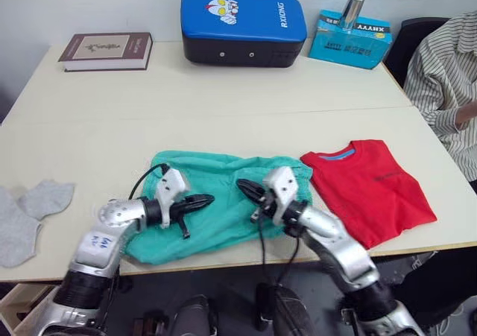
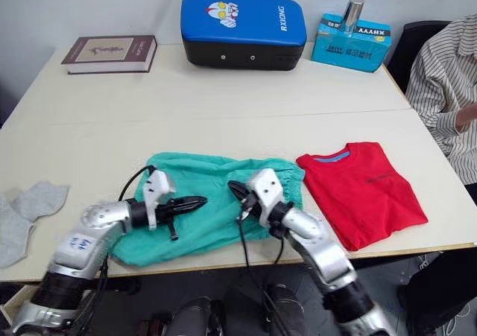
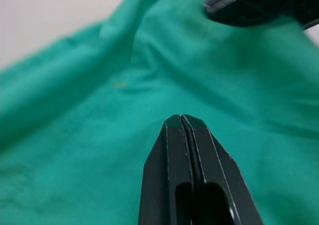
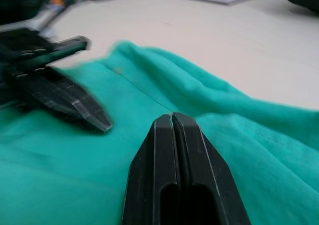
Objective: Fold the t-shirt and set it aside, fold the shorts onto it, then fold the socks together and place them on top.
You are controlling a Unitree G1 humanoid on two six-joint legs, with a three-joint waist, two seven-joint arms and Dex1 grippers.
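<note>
Beneath both end effectors, the shorts (image 1: 216, 202) are spread on the surface (image 1: 223, 105), long axis running between them. The left end effector (image 1: 203, 200) and right end effector (image 1: 244, 188) are seen closed and empty, equally near. One folded t-shirt (image 1: 369, 187) lies beyond the right; two socks (image 1: 30, 217) lie well beyond the left.

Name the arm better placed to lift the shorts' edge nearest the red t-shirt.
Right. The right gripper hangs shut over the shorts on the side by the t-shirt; the left gripper, also shut, sits toward the far side, nearer the socks.
</note>
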